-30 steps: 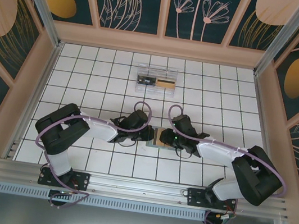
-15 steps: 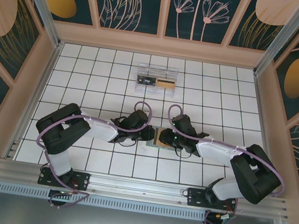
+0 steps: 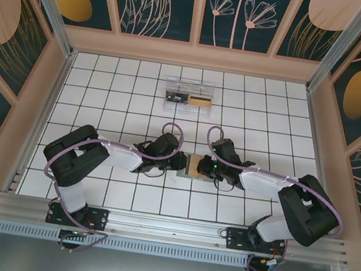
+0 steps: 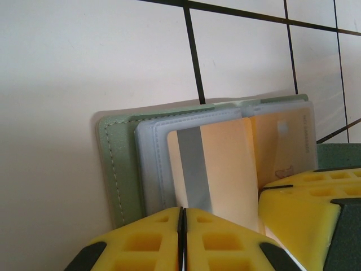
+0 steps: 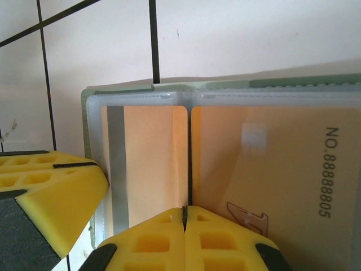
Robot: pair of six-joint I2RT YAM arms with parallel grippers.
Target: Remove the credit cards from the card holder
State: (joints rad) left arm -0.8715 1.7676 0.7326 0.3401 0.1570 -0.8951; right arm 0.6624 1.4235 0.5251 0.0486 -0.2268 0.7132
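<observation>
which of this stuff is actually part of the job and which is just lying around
In the job: dull grey-green folding card holder; tan plastic credit cards in its clear sleeves; left gripper and right gripper, both shut, the left at the holder's edge, the right at its fold.
Lying about: clear plastic rectangular box at the far side, a black and a tan piece inside; white tiled table.

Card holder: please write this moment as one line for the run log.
card holder: open | tan credit cards: inside clear sleeves | left gripper: shut, at holder edge | right gripper: shut, at holder fold
</observation>
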